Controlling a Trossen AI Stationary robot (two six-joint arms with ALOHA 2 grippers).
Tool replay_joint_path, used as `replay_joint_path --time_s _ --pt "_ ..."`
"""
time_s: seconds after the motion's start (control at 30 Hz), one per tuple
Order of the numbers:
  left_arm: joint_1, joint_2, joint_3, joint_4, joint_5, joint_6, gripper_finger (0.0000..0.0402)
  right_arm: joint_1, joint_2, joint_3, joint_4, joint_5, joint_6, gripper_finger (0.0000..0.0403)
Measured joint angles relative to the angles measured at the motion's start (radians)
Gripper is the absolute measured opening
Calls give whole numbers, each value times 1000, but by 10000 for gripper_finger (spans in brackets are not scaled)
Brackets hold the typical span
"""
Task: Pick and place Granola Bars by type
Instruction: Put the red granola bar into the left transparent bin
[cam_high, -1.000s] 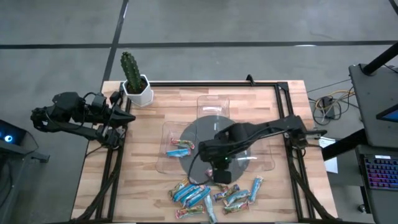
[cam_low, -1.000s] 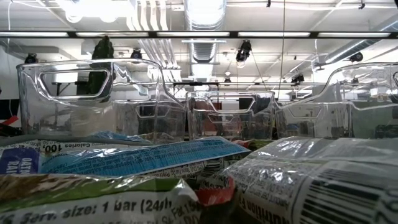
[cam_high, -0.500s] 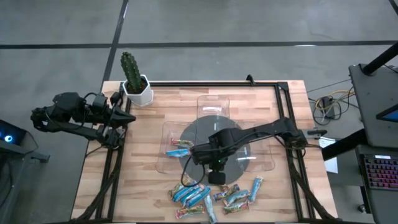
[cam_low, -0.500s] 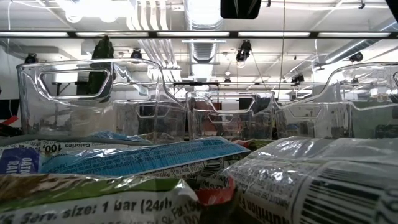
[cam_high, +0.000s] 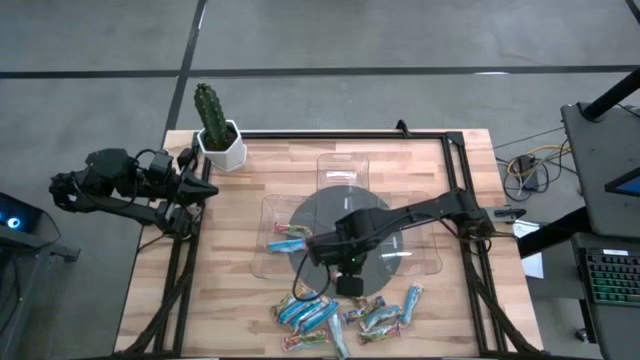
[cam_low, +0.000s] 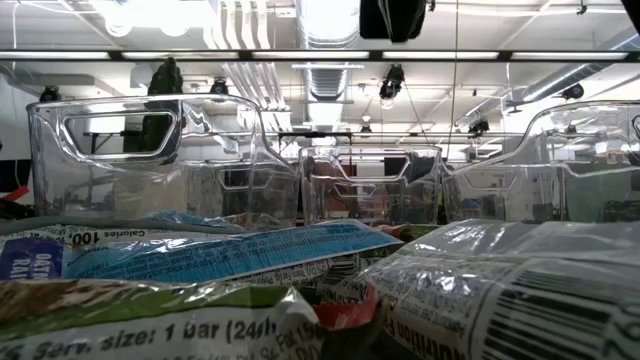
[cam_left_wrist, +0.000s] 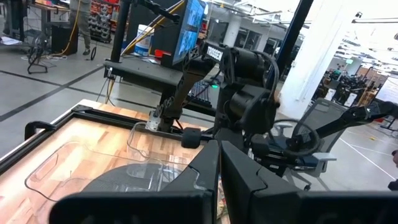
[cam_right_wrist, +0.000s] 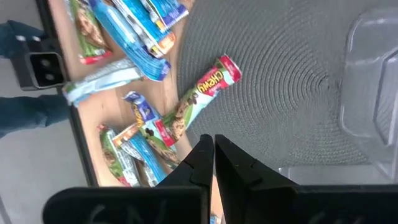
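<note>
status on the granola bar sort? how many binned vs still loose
Done: two bars lie in the left clear tray. In hand: nothing; the right gripper is shut and empty, hanging above the grey mat's near edge by the pile. Left: most bars sit loose at the table's front. The left gripper is parked over the table's left edge, shut.

1. The wooden tabletop (cam_high: 240, 215) carries a round grey mat (cam_high: 325, 215) at its centre.
2. Clear plastic trays (cam_high: 342, 168) ring the mat.
3. Granola Bars (cam_high: 340, 312) lie heaped near the front edge.
4. A potted cactus (cam_high: 216, 128) stands at a back corner.
</note>
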Motion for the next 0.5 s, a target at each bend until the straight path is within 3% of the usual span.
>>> replay_joint_path --time_s 0.5 --pt "0 0 0 -4 0 -1 0 23 0 -176 191 -53 62 8"
